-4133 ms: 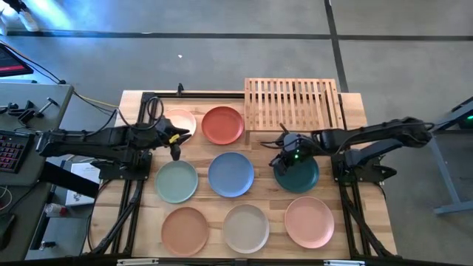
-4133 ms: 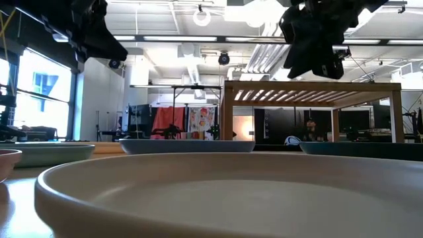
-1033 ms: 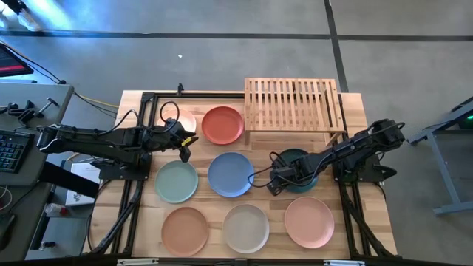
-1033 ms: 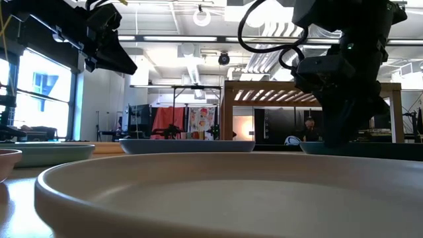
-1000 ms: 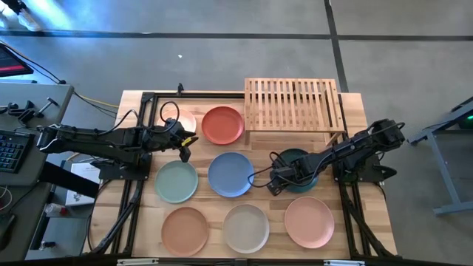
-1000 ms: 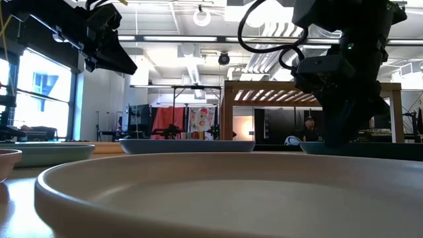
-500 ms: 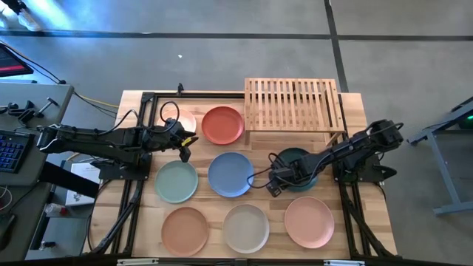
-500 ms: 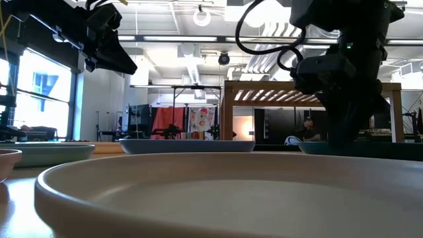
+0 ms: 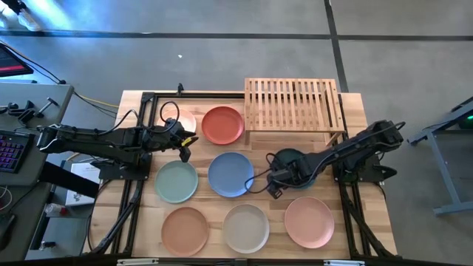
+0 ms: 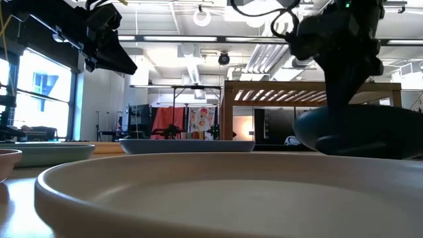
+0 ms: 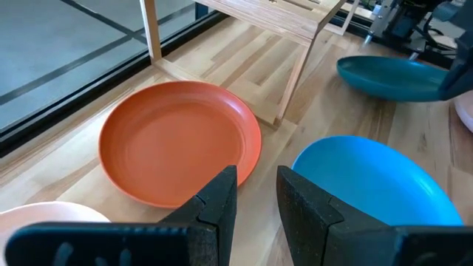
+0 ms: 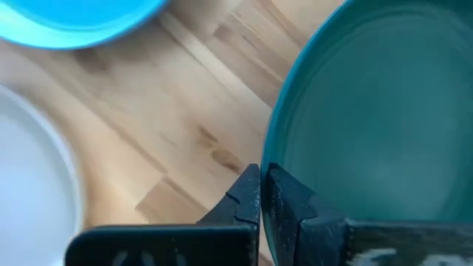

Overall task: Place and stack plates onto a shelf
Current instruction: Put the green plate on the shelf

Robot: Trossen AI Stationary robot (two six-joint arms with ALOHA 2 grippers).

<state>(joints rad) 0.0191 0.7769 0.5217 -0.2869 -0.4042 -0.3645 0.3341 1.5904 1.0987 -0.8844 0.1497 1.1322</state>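
Several round plates lie on the plank table: cream (image 9: 174, 118), partly under my left arm, red-orange (image 9: 223, 125), pale green (image 9: 177, 181), blue (image 9: 230, 174), terracotta (image 9: 185, 229), beige (image 9: 246, 227) and pink (image 9: 309, 221). The slatted wooden shelf (image 9: 294, 103) stands at the far edge. My right gripper (image 9: 273, 187) is shut on the dark teal plate (image 9: 293, 164), just near of the shelf. My left gripper (image 9: 183, 150) is open and hovers between the cream and red-orange plates (image 11: 177, 144). My right gripper pinches the dark teal plate's rim (image 12: 269, 159) on the plate's left-near side, between its two fingers. The fingers come down at it from above. The plate (image 10: 370, 132) hangs lifted clear of the table, slightly tilted.
The shelf stands just right of the red-orange plate. Black rails (image 9: 140, 148) run along the table's left and right sides. A desk with a keyboard (image 9: 11, 148) stands left of the table.
My right gripper, shut on the dark teal plate's rim, has risen. The plate, which lay on the table a second ago, now hangs clear of it and shows its underside in the low view. My left arm has kept still.
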